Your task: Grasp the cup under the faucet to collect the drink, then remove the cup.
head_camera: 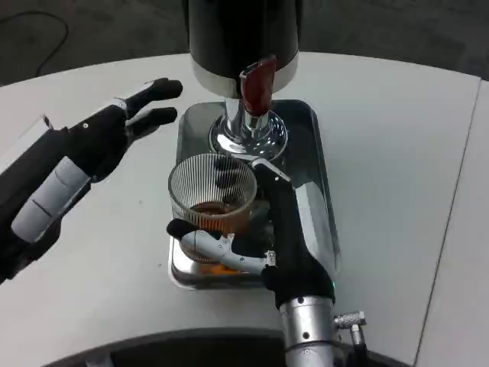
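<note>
Cup (212, 200) sits in the right hand (263, 229), fingers wrapped round its near and right sides, over the near-left part of the steel drip tray (317, 199), just near of the faucet (256, 88) with brown drink inside. Risk: glass wall is ribbed and the hold looks partial, so tilt or slip on withdrawal spills it. Left hand (92, 149) hangs spread and empty, left of the tray; a drift right could clip the rim.

head view, high, close, looking steeply down at white table (397, 153)
</note>
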